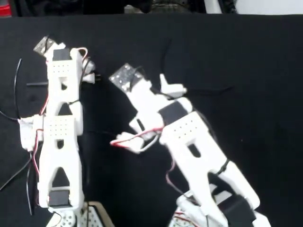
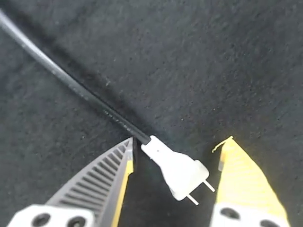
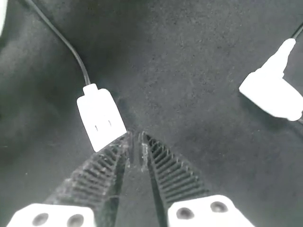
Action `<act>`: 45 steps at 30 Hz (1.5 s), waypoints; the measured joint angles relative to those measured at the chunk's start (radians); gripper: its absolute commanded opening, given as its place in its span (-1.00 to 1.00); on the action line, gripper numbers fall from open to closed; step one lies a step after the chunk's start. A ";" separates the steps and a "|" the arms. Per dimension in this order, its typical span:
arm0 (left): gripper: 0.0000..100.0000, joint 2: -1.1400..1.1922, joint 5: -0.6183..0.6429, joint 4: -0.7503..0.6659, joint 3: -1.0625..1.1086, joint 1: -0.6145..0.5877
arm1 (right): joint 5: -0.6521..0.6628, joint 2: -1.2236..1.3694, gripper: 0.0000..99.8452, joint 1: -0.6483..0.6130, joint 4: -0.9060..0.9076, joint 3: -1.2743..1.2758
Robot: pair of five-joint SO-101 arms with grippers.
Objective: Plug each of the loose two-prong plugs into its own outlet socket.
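In the high view, a black tabletop (image 1: pixel 255 66) with two white arms: the left arm (image 1: pixel 59 142) at the left of the frame, stretched straight toward the top edge, and the right arm (image 1: pixel 189 137) rising from the lower right, slanting toward the upper middle.

Wide spread on the left claw (image 2: pixel 180 139), nothing gripped. Between its grey ribbed finger (image 2: pixel 106 172) and yellow finger (image 2: pixel 241 175), flat on the tabletop, a white two-prong plug (image 2: pixel 177 171), prongs bare, aimed toward the yellow finger's base. From its other end, a black cord (image 2: pixel 71 82), just beside the grey fingertip.

All but closed on the right claw (image 3: pixel 136 138), only a thin slit between the ribbed fingers (image 3: pixel 170 170), nothing gripped. Just beside one fingertip, a white outlet socket (image 3: pixel 100 118), two slots facing up, on a thin black lead (image 3: pixel 61 40). Well apart on the other side, a second white plastic body (image 3: pixel 272 90); cannot tell whether plug or socket.
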 measured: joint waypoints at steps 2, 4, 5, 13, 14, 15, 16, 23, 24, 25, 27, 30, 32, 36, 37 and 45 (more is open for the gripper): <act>-0.48 0.020 0.002 0.000 -0.020 0.000 | 0.000 0.000 -0.92 0.000 -0.012 0.026; -0.56 0.031 0.003 0.002 -0.032 0.000 | 0.000 -0.006 -0.92 0.000 -0.025 0.051; -0.59 0.035 0.003 0.002 -0.037 0.000 | 0.000 -0.014 -0.92 0.000 -0.032 0.061; -0.88 0.041 -0.064 0.068 -0.058 0.002 | 0.014 -0.026 -0.92 0.000 -0.063 0.107; -0.89 0.041 -0.071 0.078 -0.063 0.002 | 0.025 -0.026 -0.92 0.000 -0.063 0.107; -0.89 0.041 -0.086 0.087 -0.069 0.003 | 0.035 -0.026 -0.92 0.000 -0.063 0.107; -0.91 0.041 -0.110 0.101 -0.080 0.006 | 0.041 -0.026 -0.92 0.000 -0.063 0.107; -0.94 0.043 -0.224 0.155 -0.109 0.032 | 0.048 -0.026 -0.92 0.000 -0.063 0.107; -0.94 0.043 -0.236 0.155 -0.109 0.032 | 0.048 -0.026 -0.92 0.000 -0.063 0.107; -0.94 0.043 -0.247 0.155 -0.109 0.035 | 0.048 -0.026 -0.92 0.000 -0.063 0.107; -0.94 0.043 -0.269 0.155 -0.109 0.041 | 0.048 -0.026 -0.92 0.000 -0.063 0.107; -0.94 0.023 -0.287 0.155 -0.061 0.069 | 0.048 -0.026 -0.92 0.008 -0.063 0.107; -0.94 -0.028 -0.287 0.155 0.021 0.092 | 0.048 -0.026 -0.92 0.040 -0.063 0.107; -0.94 -0.201 -0.285 0.155 0.308 0.167 | 0.048 -0.026 -0.92 0.074 -0.063 0.107; -0.94 -0.258 -0.287 0.155 0.397 0.184 | 0.046 -0.026 -0.93 0.078 -0.057 0.107; -0.94 -0.703 -0.373 0.133 0.991 0.334 | 0.049 -0.026 -0.93 0.089 0.041 0.086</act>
